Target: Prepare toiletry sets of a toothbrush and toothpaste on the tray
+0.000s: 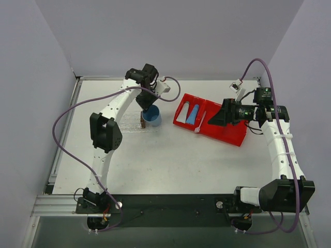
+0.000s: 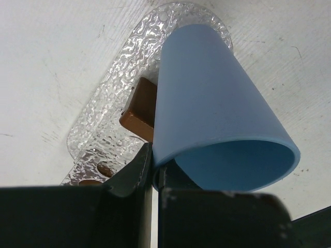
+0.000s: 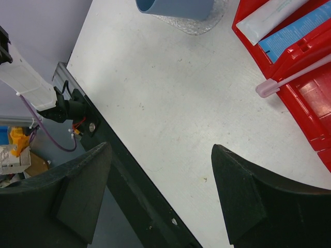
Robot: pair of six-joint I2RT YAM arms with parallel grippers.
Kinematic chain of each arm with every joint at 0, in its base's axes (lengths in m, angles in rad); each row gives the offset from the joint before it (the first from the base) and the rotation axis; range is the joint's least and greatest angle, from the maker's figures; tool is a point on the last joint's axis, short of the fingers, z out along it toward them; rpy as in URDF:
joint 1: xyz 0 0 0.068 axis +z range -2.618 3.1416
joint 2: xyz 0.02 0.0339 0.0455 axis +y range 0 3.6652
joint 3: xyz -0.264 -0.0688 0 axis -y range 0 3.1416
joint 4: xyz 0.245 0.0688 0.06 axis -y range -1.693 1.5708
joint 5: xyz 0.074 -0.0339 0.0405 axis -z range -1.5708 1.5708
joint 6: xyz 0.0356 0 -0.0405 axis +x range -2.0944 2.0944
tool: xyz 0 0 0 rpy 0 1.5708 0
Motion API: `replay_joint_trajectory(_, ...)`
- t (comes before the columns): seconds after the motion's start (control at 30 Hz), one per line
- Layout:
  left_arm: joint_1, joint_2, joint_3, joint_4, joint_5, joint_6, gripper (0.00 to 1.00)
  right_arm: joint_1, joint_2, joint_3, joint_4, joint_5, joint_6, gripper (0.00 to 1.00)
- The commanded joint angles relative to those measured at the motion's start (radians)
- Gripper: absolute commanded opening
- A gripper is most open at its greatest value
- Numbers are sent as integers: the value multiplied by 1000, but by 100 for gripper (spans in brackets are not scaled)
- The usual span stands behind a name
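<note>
The transparent bumpy tray with a brown block lies left of centre, and it also shows in the top view. My left gripper is shut on the rim of the round blue cup, which stands over one end of the tray. The toothbrush lies across the divider of the red bin, its head over the bin's edge. The white-grey tube and the blue tube of toothpaste lie side by side in the bin's left compartment. My right gripper is open and empty above the bin.
The red two-compartment bin sits right of centre. The black front rail of the table shows in my right wrist view. The left arm's cable loops over the left side of the table.
</note>
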Motion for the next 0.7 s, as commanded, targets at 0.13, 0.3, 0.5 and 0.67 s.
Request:
replay_joint_trajectory(0.13, -3, -83, -21, -222, -19, 22, 0, -1, 7, -10, -2, -29, -26, 73)
replay_joint_trajectory(0.3, -3, -83, -34, -221, -22, 23, 0, -1, 5, -13, -2, -31, -29, 73)
replay_joint_trajectory(0.5, -3, -72, -34, -222, -24, 25, 0, -1, 11, -13, -2, -35, -29, 73)
replay_joint_trajectory(0.67, -5, -57, -22, -221, -21, 25, 0, -2, 8, -16, -2, -34, -31, 73)
